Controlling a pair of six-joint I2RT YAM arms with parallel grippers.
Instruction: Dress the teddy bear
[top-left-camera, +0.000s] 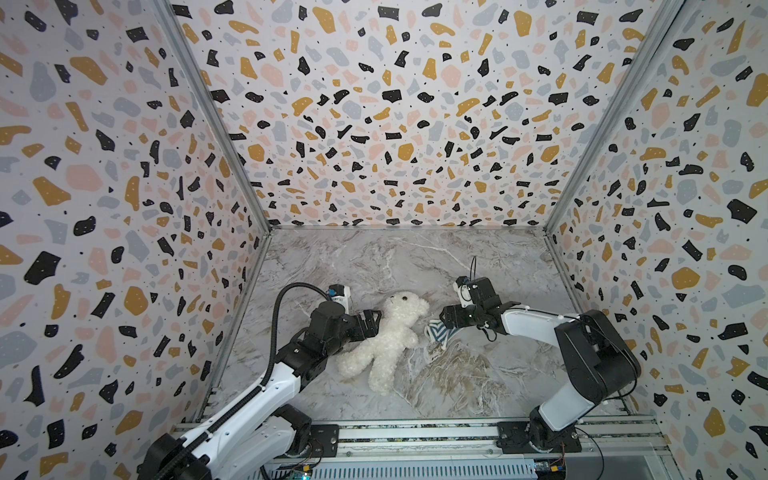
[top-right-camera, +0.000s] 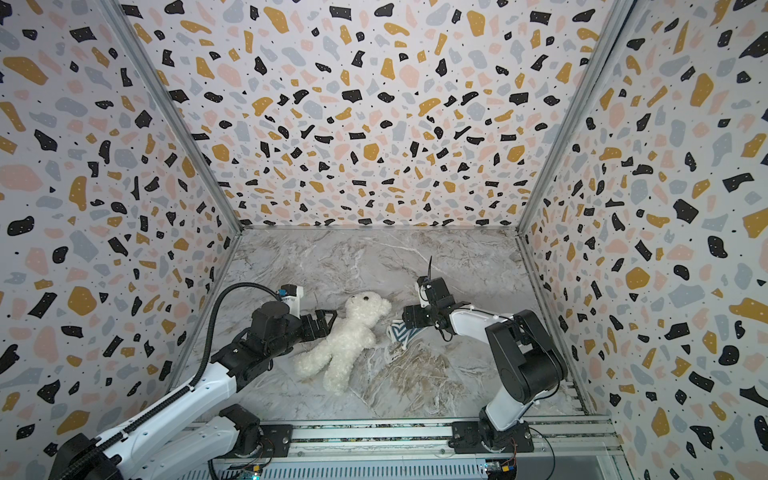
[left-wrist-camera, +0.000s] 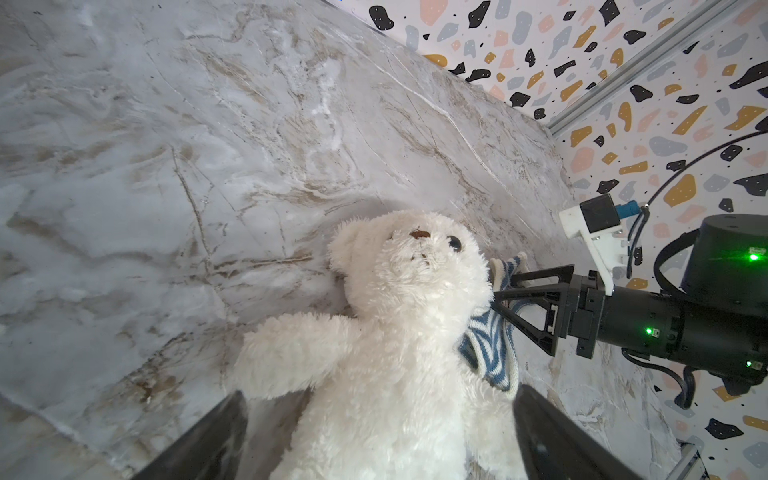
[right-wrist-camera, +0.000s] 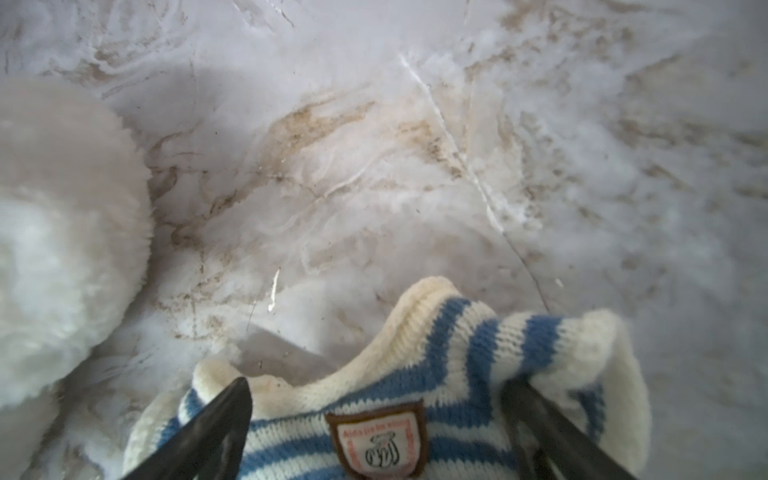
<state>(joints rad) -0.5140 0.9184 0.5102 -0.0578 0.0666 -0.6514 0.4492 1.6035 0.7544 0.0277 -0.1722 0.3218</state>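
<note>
The cream-white teddy bear (top-left-camera: 384, 345) lies on its back on the marble table (top-left-camera: 457, 257), head toward the back wall, in both top views. My left gripper (top-left-camera: 376, 322) is open at the bear's side near its shoulder. In the left wrist view the bear's torso (left-wrist-camera: 386, 395) fills the gap between the wide-apart fingers (left-wrist-camera: 224, 436). A small blue-and-white striped shirt (top-left-camera: 436, 336) is crumpled beside the bear's other arm. My right gripper (right-wrist-camera: 378, 390) stands open over the shirt (right-wrist-camera: 457, 353), one finger near the collar, its badge (right-wrist-camera: 378, 442) between them.
Terrazzo-patterned walls (top-left-camera: 395, 124) close in the table on three sides. An aluminium rail (top-left-camera: 415, 440) with both arm bases runs along the front edge. Bare marble lies behind the bear and in front of the shirt.
</note>
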